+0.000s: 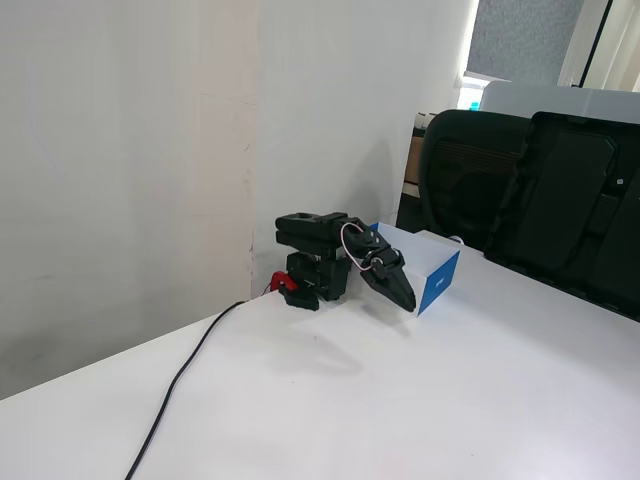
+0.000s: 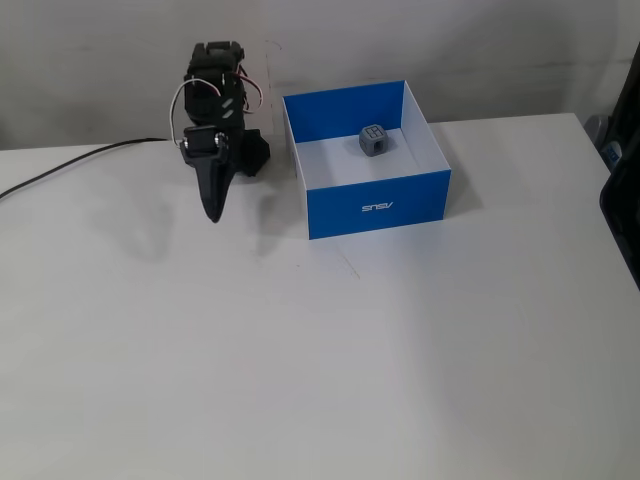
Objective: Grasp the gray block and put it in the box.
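One gray block (image 2: 374, 139) lies inside the one box (image 2: 377, 209), on its white floor close to the far wall, near the middle of that wall. It touches nothing but the floor as far as can be seen. In a fixed view from the front the box shows blue outer walls with a small white logo on the near face; in a fixed view from the side (image 1: 438, 281) only a blue end and white top of it show, and the block is hidden.

At nine o'clock from the box, close beside it, stands the single arm, folded low over its base. Its gripper (image 2: 212, 212) points down toward the table (image 2: 320, 360), tip just above the surface, fingers pressed together with nothing between them. In the side view the gripper (image 1: 408, 303) tapers to one closed point, just left of the box's blue end.

One black cable (image 2: 70, 165) runs from the base toward nine o'clock. Two black chairs (image 1: 540, 190) stand beyond the table in the side view.
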You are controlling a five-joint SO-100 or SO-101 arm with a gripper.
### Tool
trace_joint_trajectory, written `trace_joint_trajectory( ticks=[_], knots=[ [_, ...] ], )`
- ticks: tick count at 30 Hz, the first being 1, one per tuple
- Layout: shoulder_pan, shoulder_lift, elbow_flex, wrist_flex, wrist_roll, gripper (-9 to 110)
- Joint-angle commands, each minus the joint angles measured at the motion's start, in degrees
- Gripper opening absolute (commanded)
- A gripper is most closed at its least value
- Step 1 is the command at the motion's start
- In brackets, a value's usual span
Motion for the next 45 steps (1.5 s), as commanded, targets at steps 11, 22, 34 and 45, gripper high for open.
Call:
trace_joint_trajectory(
  ticks=[11, 22, 34, 45],
  knots=[
    [3.2, 2.7, 6.7, -1.1, -0.8, 0],
    [4.4, 2.8, 9.1, 3.6, -0.1, 0],
    [5.9, 2.8, 9.1, 12.7, 0.2, 0],
    [5.7, 2.8, 9.1, 12.7, 0.1, 0]
  ],
)
